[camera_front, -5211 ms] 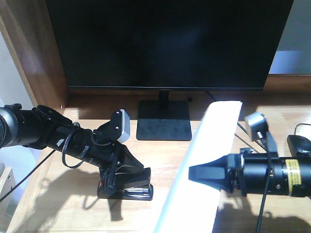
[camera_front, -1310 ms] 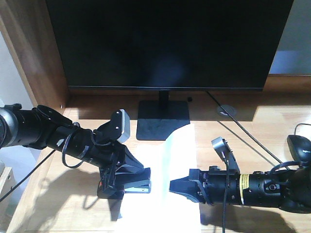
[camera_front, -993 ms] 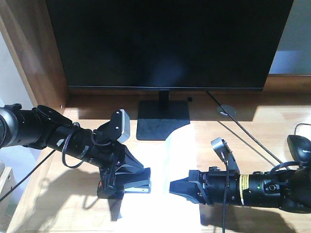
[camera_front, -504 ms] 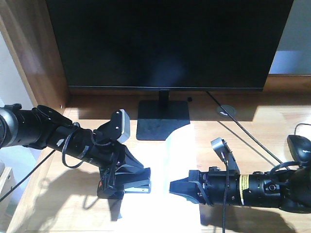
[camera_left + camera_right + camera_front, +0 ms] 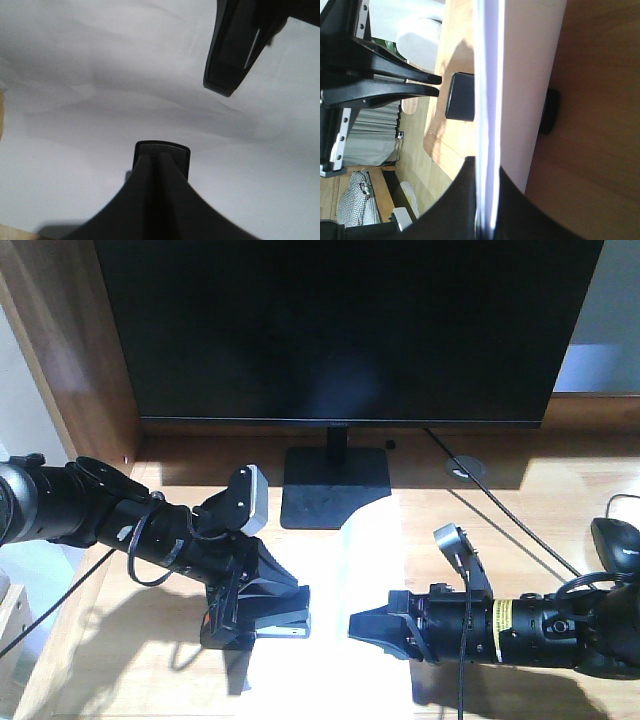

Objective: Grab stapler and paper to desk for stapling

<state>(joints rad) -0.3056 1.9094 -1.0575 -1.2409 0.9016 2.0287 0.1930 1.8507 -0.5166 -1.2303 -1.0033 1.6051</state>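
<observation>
no legible text, yellow arm label (image 5: 514, 613) unreadable

Desk (image 5: 560, 515): light-wood plank top filling the lower half of the front view, sunlit in patches, with a darker brown wooden side panel (image 5: 70, 350) rising along the upper left of the frame.

Items on it, with the paper held in the right gripper and the stapler in the left:
- Monitor stand (image 5: 337, 488), flat black square base, centre of frame, carrying a large dark screen (image 5: 345, 330) that fills the upper half.
- Paper (image 5: 330, 650), white sheet, lower centre, its far end curling up just in front of the stand base.
- Stapler (image 5: 258, 618), black with a red patch, lower left, at the paper's left edge.
- Round cable grommet (image 5: 464, 469), right of the stand, with a black cable (image 5: 520, 530) running toward the lower right.
- Black mouse (image 5: 618, 537), right edge.
</observation>
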